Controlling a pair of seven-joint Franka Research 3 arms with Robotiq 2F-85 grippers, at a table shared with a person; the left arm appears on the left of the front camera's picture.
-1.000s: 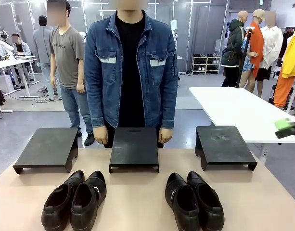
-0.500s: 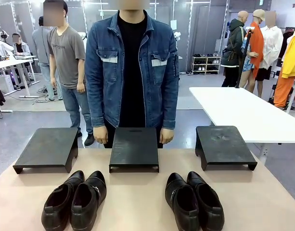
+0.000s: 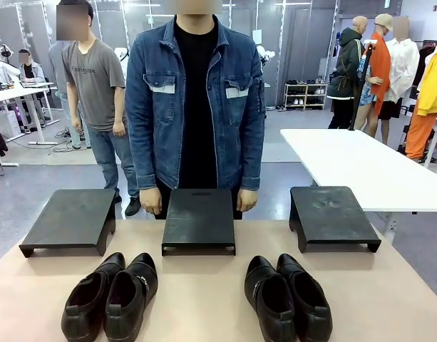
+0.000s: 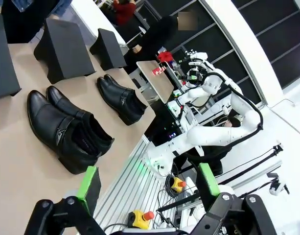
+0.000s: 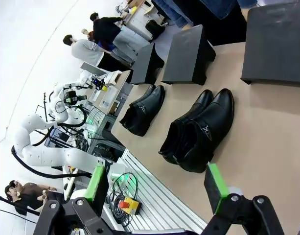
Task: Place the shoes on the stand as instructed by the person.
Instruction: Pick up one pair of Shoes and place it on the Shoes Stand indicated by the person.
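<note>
- Your left gripper (image 4: 147, 183) is spread wide with nothing between its green pads. It hangs off the table's near edge, well to the left of the middle stand (image 3: 199, 219).
- The left stand (image 3: 68, 221) sits level with the middle stand and apart from it, with its top bare.
- The left pair of shoes (image 3: 110, 299) lies nearer you than the middle stand and to its left, the two shoes touching side by side with toes towards it. Expect glossy, slippery leather, a stiff sole and heel, and a softer upper with some weight to it. Grip across the heel counter or the collar rather than the polished toe.
- The person (image 3: 195, 107) stands just behind the middle stand with both hands down at its far edge, pointing at nothing you can read, so the target stand is open.
- The right pair of shoes (image 3: 288, 298) lies nearer you than the middle stand and to its right. It probably handles the same way.
- The right stand (image 3: 333, 216) mirrors the left one. Its raised front edge and legs are what a carried sole could catch.
- The bare table (image 3: 204, 285) between the pairs leaves approach room.
- Your right gripper (image 5: 157, 186) is also wide apart and empty.
</note>
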